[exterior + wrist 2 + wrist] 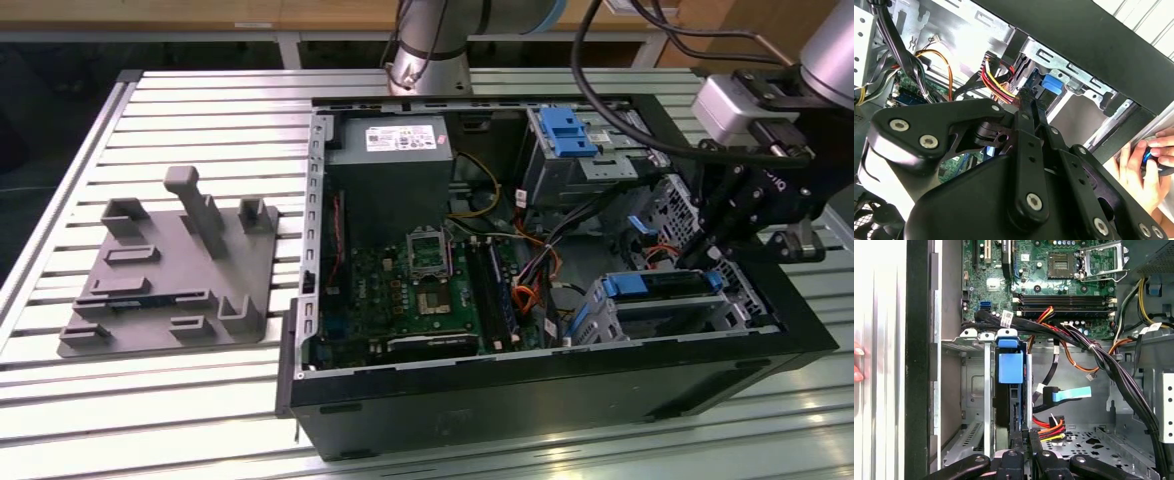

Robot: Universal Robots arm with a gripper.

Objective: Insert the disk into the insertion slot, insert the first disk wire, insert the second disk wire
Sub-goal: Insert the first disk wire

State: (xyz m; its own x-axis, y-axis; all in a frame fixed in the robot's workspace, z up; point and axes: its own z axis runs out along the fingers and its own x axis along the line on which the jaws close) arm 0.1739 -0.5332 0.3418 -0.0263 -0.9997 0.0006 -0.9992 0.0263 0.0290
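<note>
In the insertion slot (657, 320) at the exterior view's right, the blue-framed disk (1010, 369) lies straight ahead of the gripper (1025, 434), long axis along the jaws, which are pressed together beside the red-and-yellow power wires (1052, 427).

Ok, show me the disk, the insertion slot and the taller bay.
disk (1010, 367), first wrist view, blue carrier front.
insertion slot (667, 320), exterior view, side wall.
taller bay (567, 130), exterior view, blue latch.
</note>
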